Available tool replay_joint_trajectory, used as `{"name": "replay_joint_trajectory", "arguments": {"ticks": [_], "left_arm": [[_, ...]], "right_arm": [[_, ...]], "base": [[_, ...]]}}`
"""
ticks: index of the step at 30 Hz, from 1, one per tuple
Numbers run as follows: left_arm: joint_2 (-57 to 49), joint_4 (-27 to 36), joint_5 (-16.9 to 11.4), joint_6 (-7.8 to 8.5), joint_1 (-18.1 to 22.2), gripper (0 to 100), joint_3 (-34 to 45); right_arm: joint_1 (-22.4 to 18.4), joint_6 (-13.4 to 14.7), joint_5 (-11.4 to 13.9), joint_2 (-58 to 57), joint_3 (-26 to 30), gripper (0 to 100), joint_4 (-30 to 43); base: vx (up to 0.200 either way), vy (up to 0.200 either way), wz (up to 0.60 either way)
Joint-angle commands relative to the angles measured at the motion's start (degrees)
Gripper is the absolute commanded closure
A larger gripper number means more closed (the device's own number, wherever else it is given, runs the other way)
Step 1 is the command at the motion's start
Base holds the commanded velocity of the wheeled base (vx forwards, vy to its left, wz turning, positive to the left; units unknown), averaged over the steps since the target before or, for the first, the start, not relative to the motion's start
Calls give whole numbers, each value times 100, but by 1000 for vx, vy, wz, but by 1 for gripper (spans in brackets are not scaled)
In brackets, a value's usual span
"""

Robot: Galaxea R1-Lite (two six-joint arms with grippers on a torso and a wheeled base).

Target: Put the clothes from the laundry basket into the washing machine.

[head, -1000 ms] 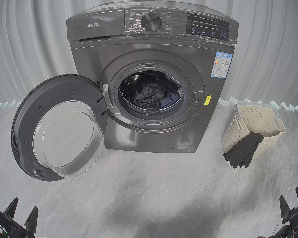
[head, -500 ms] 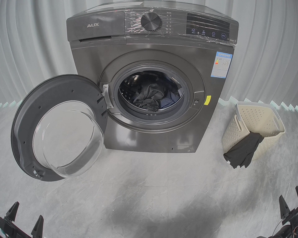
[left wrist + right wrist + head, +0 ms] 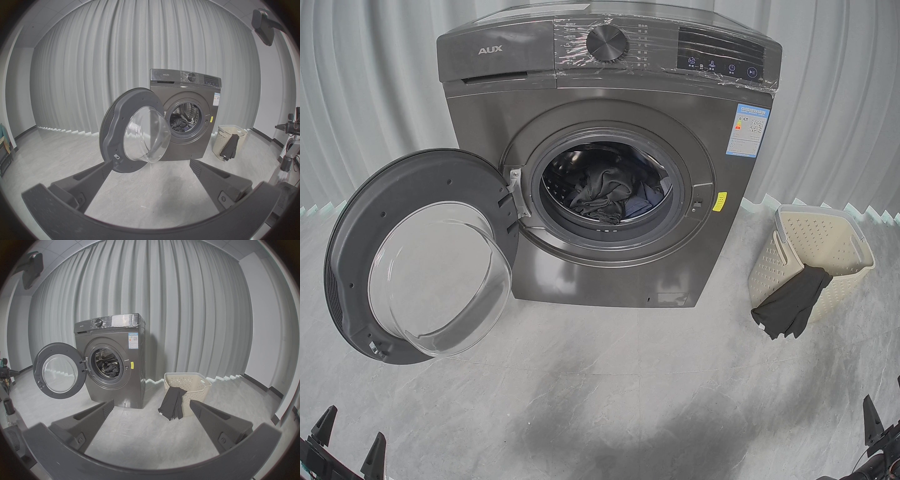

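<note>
- Here, dark garment [image 3: 790,306] draped over basket [image 3: 850,250] rim, 3 o'clock of washing machine [image 3: 600,262], well apart from fingers [image 3: 90,416].
- Spread wide, empty: left gripper [image 3: 150,161], right gripper [image 3: 152,401].
- Heap [image 3: 606,190] inside drum hard to make out.

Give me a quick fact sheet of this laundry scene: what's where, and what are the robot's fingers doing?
Washing machine: door swung wide open toward the robot's left
Drum: dark clothes inside
Laundry basket: on the floor, right of the machine
Dark garment: draped over the basket's front rim, hanging down outside
Left fingers: open, holding nothing
Right fingers: open, holding nothing
</note>
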Motion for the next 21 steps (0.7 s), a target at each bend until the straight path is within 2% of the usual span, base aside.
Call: {"name": "replay_joint_trajectory", "arguments": {"ticks": [1,3,7,8,11,18,21], "left_arm": [[-66,-3,16,-26,-6,0,66],[-66,-3,7,-18,-6,0,66],[-66,-3,16,-26,-6,0,66],[-66,-3,16,-26,-6,0,66],[-66,-3,16,-26,-6,0,66],[-66,-3,16,-35,-6,0,66],[-66,-3,16,-70,3,0,66]], "right_arm": [[-75,-4,419,-145,48,0,91],[-75,23,612,-145,-66,0,433],[-83,40,278,-145,-189,0,732],[-75,40,269,-145,-189,0,732],[-66,-65,559,-145,-198,0,759],[-75,14,524,-145,-180,0,715],[-83,111,172,-145,-180,0,706]], "base": [[0,-200,0],[0,-200,0],[0,-200,0],[0,-200,0],[0,-200,0],[0,-200,0],[0,-200,0]]}}
